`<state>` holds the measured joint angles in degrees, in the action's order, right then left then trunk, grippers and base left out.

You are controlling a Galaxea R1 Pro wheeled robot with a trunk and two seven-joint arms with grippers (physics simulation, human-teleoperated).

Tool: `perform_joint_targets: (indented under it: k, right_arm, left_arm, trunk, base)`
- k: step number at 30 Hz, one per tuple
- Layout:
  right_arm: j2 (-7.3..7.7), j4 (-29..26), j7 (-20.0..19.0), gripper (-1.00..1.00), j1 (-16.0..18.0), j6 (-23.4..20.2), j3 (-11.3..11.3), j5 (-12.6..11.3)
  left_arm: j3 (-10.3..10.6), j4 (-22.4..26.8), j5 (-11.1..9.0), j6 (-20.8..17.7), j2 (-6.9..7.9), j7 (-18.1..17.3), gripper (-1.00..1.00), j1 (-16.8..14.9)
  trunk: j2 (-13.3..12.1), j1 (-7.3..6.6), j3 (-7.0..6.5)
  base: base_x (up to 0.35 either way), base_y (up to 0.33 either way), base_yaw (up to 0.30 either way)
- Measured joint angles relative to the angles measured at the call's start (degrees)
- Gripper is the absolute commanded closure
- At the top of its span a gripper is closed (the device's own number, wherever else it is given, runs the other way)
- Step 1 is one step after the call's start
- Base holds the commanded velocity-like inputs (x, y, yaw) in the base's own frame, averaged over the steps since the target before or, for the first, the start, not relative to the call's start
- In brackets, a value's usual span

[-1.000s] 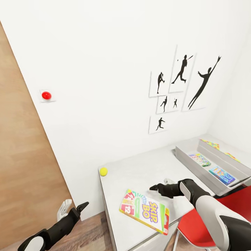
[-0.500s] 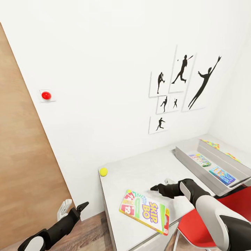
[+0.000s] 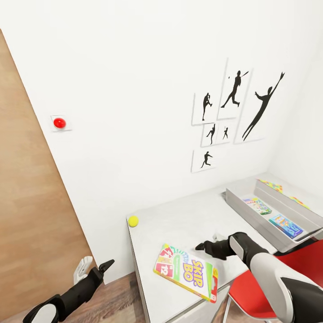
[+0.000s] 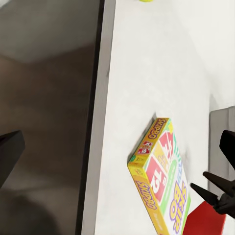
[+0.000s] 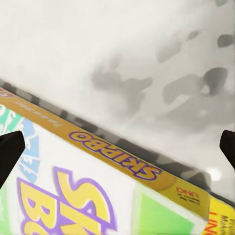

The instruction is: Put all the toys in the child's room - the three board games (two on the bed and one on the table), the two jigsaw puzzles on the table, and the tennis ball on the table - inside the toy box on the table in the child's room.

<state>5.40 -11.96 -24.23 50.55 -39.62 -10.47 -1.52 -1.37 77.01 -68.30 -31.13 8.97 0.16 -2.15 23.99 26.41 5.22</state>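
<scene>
A: Head view, item one: Skip-Bo board game (image 3: 185,272). Location?

B: Flat on the table (image 3: 179,224), near its front edge, lettered face up, one corner just at the edge. In the left wrist view the same box (image 4: 161,186) lies on the pale top, well apart from the tennis ball (image 4: 145,1).

A: Tennis ball, head view?

B: At the table's far left corner (image 3: 133,220), close to the white wall.

A: Toy box?

B: On the table's right end (image 3: 251,214), grey, open-topped. Contents: two smaller colourful board games (image 3: 257,205) lying flat inside. Jigsaw puzzles (image 3: 270,185) lie on the table beyond its far rim.

A: Right gripper?

B: Over the table (image 3: 207,242), just beyond the Skip-Bo box, not touching it. The right wrist view shows the dark fingertips (image 5: 10,152) at opposite edges of the picture, spread wide, nothing between them, the box's yellow side (image 5: 122,166) below.

A: Left gripper?

B: Low beside the table (image 3: 95,267), over the wooden floor (image 3: 121,296), fingers parted, holding nothing.

A: Other entries?

B: Red chair (image 3: 269,278) at the table's front; silhouette pictures (image 3: 233,116) and a red button (image 3: 59,122) on the wall.
</scene>
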Motion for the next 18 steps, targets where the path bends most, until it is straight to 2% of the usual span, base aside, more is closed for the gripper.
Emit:
perform_joint_targets:
  k: [18]
  right_arm:
    - [-0.62,0.57,1.15,-1.00,-0.58,-0.01,0.04,-0.01]
  left_arm:
    - [0.04,-0.05,0.35,0.05,-0.29,0.07,-1.00,0.00]
  trunk:
    - [0.00,0.00,0.00]
  base:
    - [0.000,0.000,0.000]
